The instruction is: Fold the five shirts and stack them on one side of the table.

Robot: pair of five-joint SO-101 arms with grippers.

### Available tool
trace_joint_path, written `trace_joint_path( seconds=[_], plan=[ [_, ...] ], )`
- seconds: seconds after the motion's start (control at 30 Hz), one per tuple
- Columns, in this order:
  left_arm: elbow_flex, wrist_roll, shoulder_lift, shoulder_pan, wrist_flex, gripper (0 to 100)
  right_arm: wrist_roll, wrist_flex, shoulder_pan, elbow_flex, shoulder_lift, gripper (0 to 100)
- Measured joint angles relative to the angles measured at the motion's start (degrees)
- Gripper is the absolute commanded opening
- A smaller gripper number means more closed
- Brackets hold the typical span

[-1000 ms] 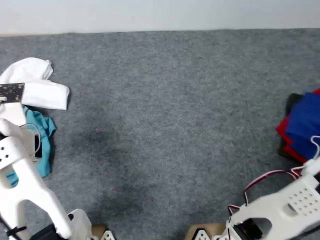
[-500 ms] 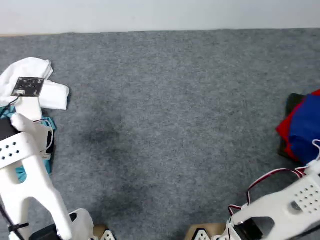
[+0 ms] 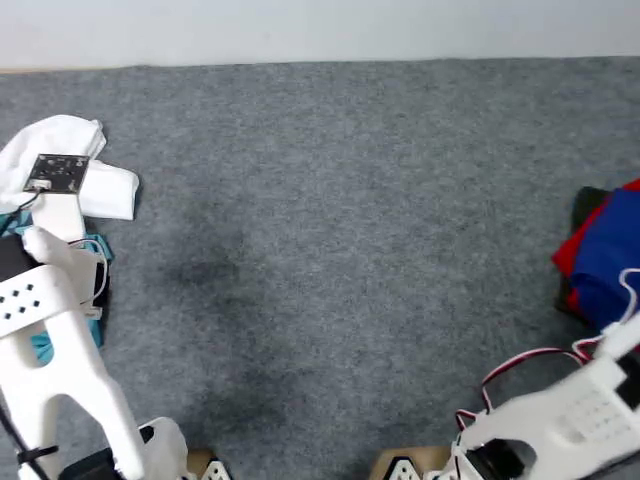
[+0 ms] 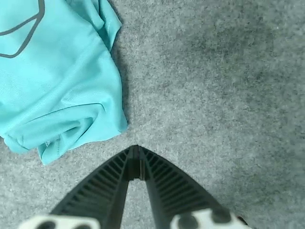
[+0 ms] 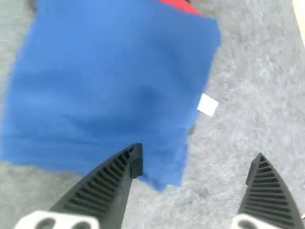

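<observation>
**Left gripper [image 4: 138, 155] pinched closed, right gripper [image 5: 198, 160] spread wide**

Left tips meet with nothing between them, over bare grey felt [image 4: 214, 95]. Crumpled teal shirt [image 4: 52, 81] lies just ahead of the tips and to one side, not touching. White shirt [image 3: 70, 160] sits bunched beyond it. Right gripper holds nothing. One finger overlaps the near edge of the folded blue shirt [image 5: 109, 81], which tops a red shirt [image 5: 183, 4]. A dark cloth [image 3: 588, 205] shows at the pile's edge.
</observation>
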Motion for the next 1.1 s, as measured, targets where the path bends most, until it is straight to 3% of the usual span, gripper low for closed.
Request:
trace_joint_path(
  seconds=[0.1, 0.3, 0.63, 1.1],
  plan=[
    [0.0, 0.0, 0.0, 0.0, 0.0, 0, 0.0, 3.5, -3.1, 0.0, -1.1, 26.5],
    [0.0, 0.0, 0.0, 0.0, 0.0, 0, 0.0, 5.9, -7.2, 0.0, 4.3, 1.2],
    [0.0, 0.0, 0.0, 0.0, 0.5, 0, -0.2, 5.2, -7.8, 0.0, 21.1, 1.0],
    [0.0, 0.0, 0.0, 0.2, 0.5, 0, -0.2, 1.1, -9.4, -2.4, 11.3, 1.0]
  ],
)
